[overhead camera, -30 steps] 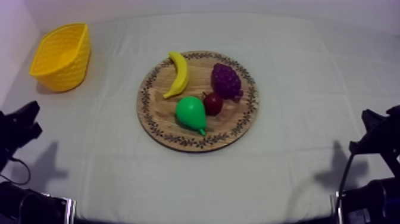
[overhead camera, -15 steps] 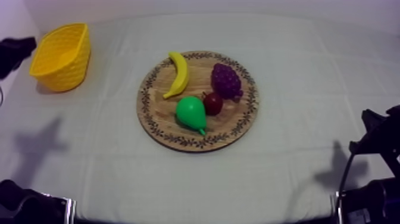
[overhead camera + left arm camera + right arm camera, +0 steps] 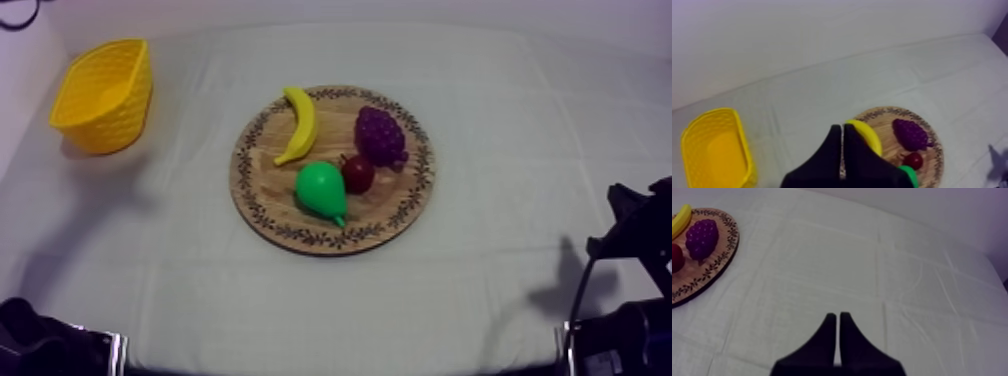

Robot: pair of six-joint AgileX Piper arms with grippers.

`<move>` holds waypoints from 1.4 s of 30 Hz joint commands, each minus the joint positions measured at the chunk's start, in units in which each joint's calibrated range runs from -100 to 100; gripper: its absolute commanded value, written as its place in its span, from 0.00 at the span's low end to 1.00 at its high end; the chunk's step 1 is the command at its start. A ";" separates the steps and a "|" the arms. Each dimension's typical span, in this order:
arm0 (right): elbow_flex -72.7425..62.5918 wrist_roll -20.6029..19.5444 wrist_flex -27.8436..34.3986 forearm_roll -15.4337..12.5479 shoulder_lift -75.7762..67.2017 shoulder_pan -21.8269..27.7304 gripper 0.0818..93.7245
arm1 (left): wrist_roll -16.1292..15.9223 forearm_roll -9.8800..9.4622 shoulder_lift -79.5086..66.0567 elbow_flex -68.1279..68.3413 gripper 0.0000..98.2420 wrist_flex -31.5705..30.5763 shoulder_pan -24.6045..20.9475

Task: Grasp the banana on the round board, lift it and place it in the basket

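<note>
As the banana [image 3: 298, 124] lies on the wooden board [image 3: 270, 195], it occupies the board's far left part, the side that faces the yellow basket [image 3: 103, 95], which stands well apart from the board. Its long axis runs from the board's far rim toward the near side, following the left rim, with the curve bowing inward toward the grapes [image 3: 381, 135]. The pear [image 3: 321, 190] and the small red fruit [image 3: 358, 173] sit nearer the board's middle, the pear close to the banana's near tip. The left gripper [image 3: 842, 129], fingers pressed together on nothing, hangs on the basket side of the board, the banana still far below and beyond its tips. The right gripper [image 3: 837, 317], likewise closed and empty, rests well off the board's opposite side. The left arm is judged nearer; it would need to part its fingers across the banana's short axis.
</note>
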 commanded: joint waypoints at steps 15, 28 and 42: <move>-0.03 -0.02 0.01 0.03 0.04 0.01 0.01 | 10.35 -4.53 23.59 -17.69 0.00 9.30 8.24; -0.03 -0.02 0.01 0.03 0.04 0.08 0.01 | 20.19 -7.01 37.83 -28.27 0.00 19.17 11.47; -0.03 -0.02 0.01 0.03 0.04 0.09 0.01 | 23.35 -10.49 45.43 -34.00 0.00 31.64 12.14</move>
